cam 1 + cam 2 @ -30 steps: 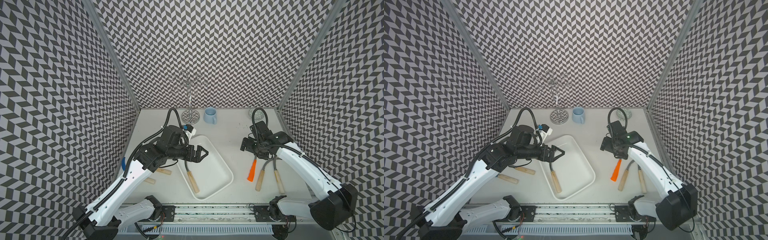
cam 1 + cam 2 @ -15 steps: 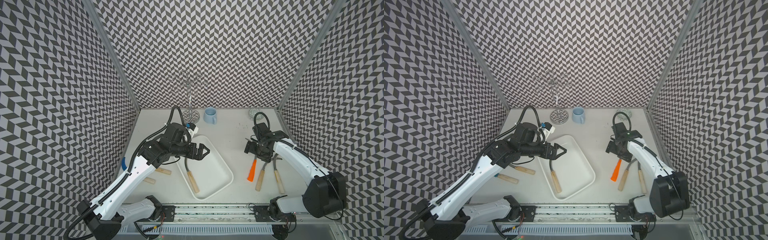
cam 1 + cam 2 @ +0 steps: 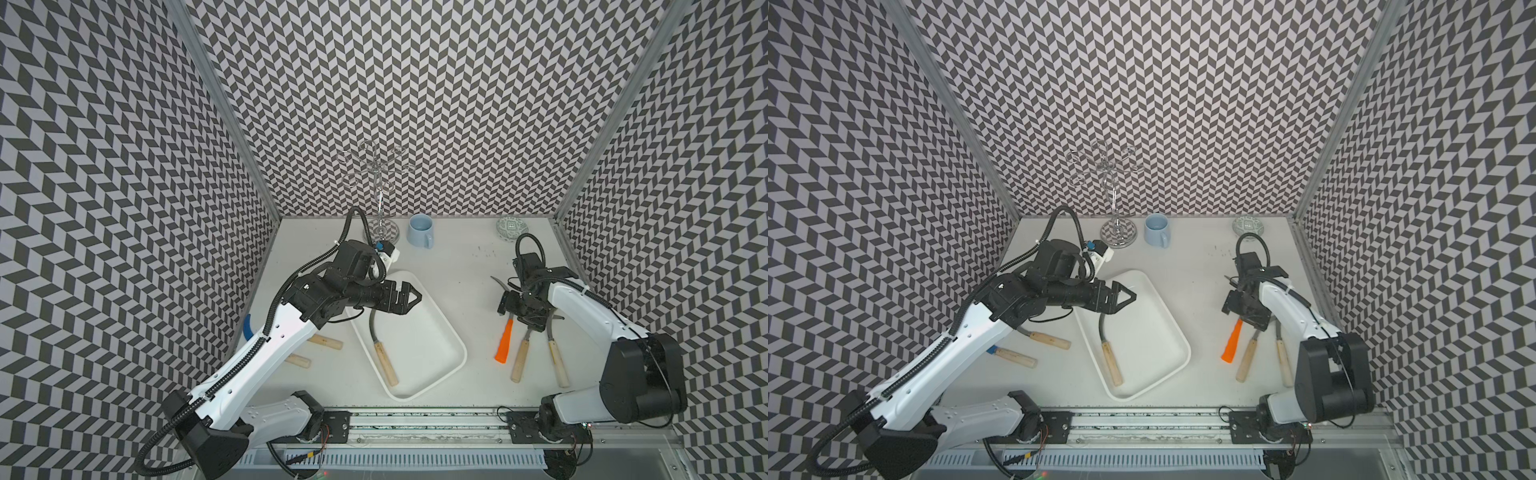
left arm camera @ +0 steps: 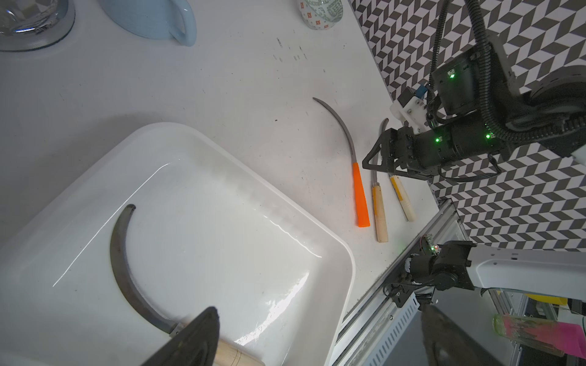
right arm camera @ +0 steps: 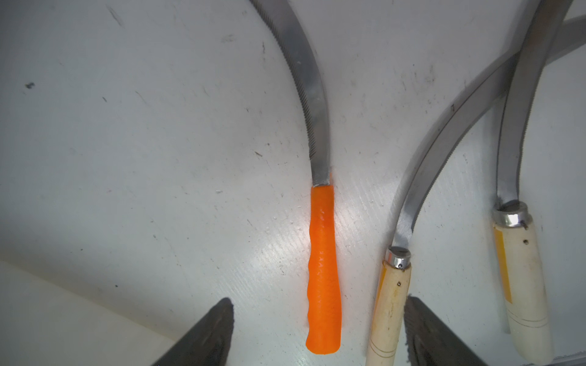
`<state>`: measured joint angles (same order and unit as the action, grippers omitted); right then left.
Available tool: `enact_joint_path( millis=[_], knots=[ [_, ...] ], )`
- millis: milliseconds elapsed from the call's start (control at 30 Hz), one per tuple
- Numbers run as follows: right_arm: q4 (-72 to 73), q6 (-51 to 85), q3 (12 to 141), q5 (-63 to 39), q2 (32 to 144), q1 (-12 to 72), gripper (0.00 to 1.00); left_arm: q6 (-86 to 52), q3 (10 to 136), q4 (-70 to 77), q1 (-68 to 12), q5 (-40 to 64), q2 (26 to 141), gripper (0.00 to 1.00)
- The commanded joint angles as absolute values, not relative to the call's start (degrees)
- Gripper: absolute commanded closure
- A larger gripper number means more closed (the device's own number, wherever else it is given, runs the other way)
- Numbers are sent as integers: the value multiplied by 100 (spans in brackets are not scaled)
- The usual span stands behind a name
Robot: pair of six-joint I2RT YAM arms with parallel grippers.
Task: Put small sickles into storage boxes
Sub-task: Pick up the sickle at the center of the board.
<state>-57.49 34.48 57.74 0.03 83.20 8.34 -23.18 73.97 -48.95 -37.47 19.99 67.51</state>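
right gripper (image 5: pixel 318 305) has dropped over the orange sickle (image 3: pixel 505 343) by the white tray (image 3: pixel 419 332) to grab it; jaws spread, left gripper's (image 3: pixel 409 299) too.

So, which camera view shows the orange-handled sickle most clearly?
The right wrist view: the orange-handled sickle fills the frame, handle whole, blade teeth visible, though the tip is cut off. The left wrist view shows the sickle whole but small. In both top views the right arm hides most of the blade.
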Motion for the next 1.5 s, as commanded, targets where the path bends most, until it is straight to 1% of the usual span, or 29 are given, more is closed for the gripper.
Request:
enact_joint_path(
  millis=[0,133,300,633,867,1033,1233,1467],
  knots=[
    [-5525,3375,5641,-5,8392,765,21,-2155,7577,-4860,-3718,1958,6745,0],
    [-5387,3410,5427,28,8364,640,26,-2153,7599,-4854,-3718,1960,6772,1],
    [-5249,3357,5265,-30,8371,454,28,-2136,7567,-4835,-3718,1960,6776,1],
    [-5042,3355,5265,-264,8529,445,35,-2127,7530,-4780,-3725,2069,6807,0],
    [-4913,3367,5269,-275,8728,456,43,-2120,7738,-4833,-3722,2118,6882,1],
    [-4850,3269,5238,-210,8890,457,45,-2086,7774,-4825,-3725,2156,6933,0],
    [-4711,3203,5205,-224,9104,457,48,-2083,7719,-4685,-3735,2505,6984,1],
    [-4631,3156,5290,-294,9329,457,53,-2048,7690,-4715,-3761,2312,7071,1]
  ],
)
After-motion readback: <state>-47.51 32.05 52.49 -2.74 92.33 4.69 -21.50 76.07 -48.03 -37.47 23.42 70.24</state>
